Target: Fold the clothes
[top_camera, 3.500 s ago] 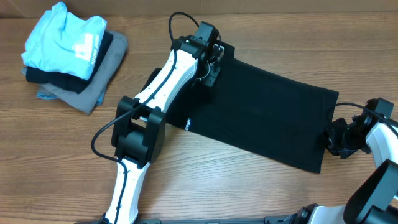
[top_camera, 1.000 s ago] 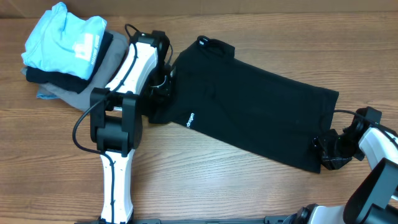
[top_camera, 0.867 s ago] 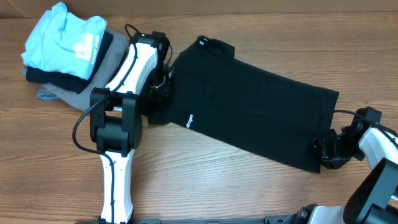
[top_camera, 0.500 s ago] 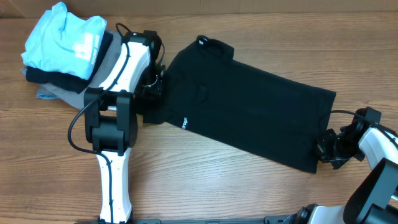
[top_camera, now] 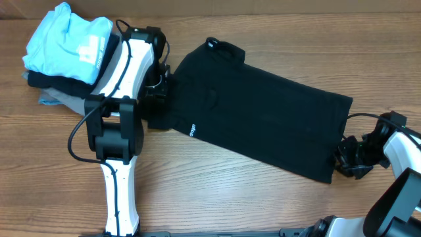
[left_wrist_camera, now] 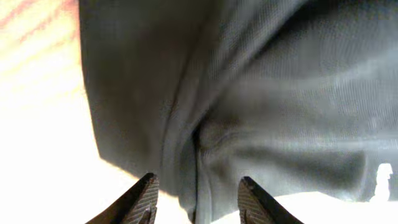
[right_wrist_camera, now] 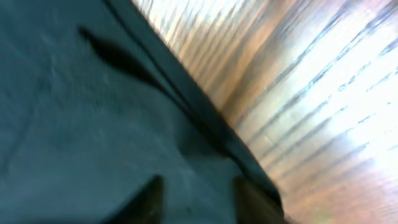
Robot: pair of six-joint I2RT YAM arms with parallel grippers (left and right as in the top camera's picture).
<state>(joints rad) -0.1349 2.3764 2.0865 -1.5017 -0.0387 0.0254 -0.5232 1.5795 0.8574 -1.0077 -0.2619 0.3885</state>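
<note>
The clothes (top_camera: 263, 118), a black shirt folded into a long band, lie slanting across the wooden table (top_camera: 263, 204), collar at the upper left and hem at the lower right. A small white logo (top_camera: 192, 130) shows near the left edge. My left gripper (top_camera: 158, 89) stands at the shirt's left edge. In the left wrist view it (left_wrist_camera: 198, 200) is open, astride a raised ridge of the black fabric (left_wrist_camera: 280, 93) with a gap on each side. My right gripper (top_camera: 347, 158) is at the hem's lower right corner. The blurred right wrist view shows it (right_wrist_camera: 199, 196) open just over the fabric (right_wrist_camera: 74, 124), beside the hem.
A pile of folded garments sits at the upper left, a light blue shirt (top_camera: 69, 39) on top and a grey garment (top_camera: 115, 69) beneath. The left arm (top_camera: 125, 72) runs right beside it. The right arm's cable (top_camera: 362, 117) loops near the hem.
Both grippers closed on the shirt's edges and have opened again. The left gripper moved left, dragging the shirt a little leftward. The hem end shifted left too.
</note>
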